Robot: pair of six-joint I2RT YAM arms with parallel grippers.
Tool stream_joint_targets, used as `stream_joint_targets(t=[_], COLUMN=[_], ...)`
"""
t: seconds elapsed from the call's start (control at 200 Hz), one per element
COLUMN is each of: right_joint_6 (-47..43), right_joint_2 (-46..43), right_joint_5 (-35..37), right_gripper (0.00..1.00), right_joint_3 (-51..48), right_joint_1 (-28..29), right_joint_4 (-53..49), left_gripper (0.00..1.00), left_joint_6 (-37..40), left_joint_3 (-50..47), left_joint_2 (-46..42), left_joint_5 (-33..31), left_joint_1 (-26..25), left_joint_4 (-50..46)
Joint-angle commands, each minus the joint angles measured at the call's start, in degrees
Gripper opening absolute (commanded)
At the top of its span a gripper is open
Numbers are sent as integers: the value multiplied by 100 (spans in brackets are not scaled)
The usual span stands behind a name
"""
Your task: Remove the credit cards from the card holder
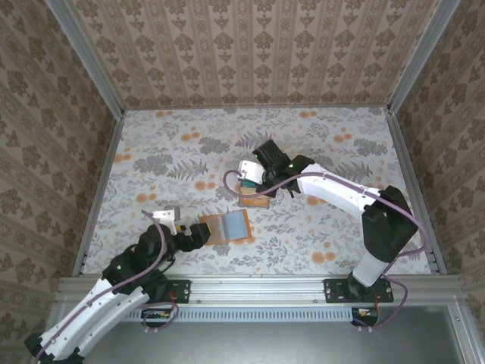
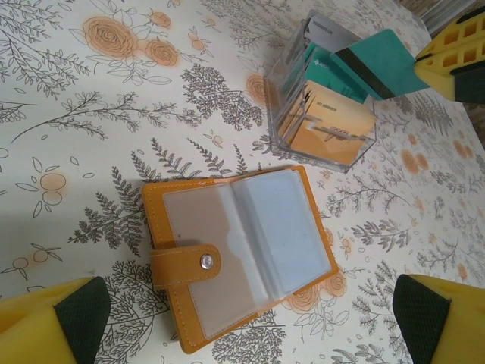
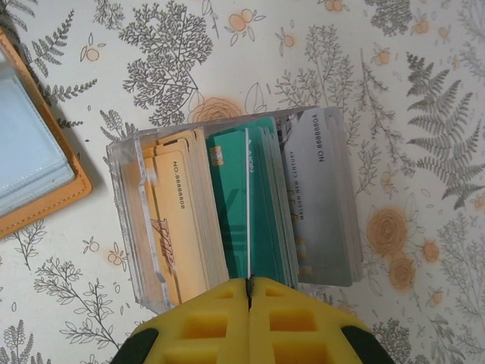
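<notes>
Several credit cards point(image 3: 250, 205) fill clear box point(image 3: 127, 227); right hand point(image 3: 249, 287) seemingly pinches one.

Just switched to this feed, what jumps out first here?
The orange card holder lies open mid-table, its pockets looking empty, with the open left gripper beside it. Just beyond, a clear box stands packed with upright cards, the right gripper shut on a teal card.

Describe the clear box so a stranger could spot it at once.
On the floral table, look just past the open orange wallet. The clear box stands there below the right hand, which pinches a teal card in it. Unlike the flat wallet, it is see-through and packed with upright orange, teal and grey cards.
</notes>
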Motion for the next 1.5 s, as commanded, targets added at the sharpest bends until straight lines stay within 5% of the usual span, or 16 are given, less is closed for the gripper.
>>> stream_joint_targets(t=[0.0, 0.405, 0.515, 0.79, 1.125, 1.155, 1.195, 1.36, 1.495], right_joint_6=[-162, -232, -184, 131, 1768, 2082, 2416, 3745, 4178], right_joint_2=[231, 559, 653, 643, -858, -1037, -1282, -2253, -2707], right_joint_5=[-134, 132, 355, 936, 713, 691, 628, -77, 380], right_gripper=[0, 0, 32, 39, 57, 65, 86, 100, 100], right_joint_3=[156, 294, 349, 463, -552, -684, -902, -1997, -2829], right_joint_1=[-40, -46, -63, -143, -461, -521, -604, -953, -1026], right_joint_4=[-132, -76, 6, 387, 1512, 1653, 1848, 2651, 3090], left_gripper=[100, 100, 100, 100, 100, 100, 100, 100, 100], left_joint_6=[137, 120, 115, 104, 31, 32, 40, 229, 338], left_joint_3=[172, 102, 102, 93, 203, 236, 296, 881, 1532], left_joint_2=[17, 76, 93, 143, 832, 964, 1155, 2122, 2879], left_joint_5=[-62, 87, 120, 193, -157, -180, -252, -756, -1306], left_joint_1=[47, 59, 58, 65, 65, 66, 57, 65, 73], left_joint_4=[-120, -55, -45, -34, 178, 251, 332, 262, 129])
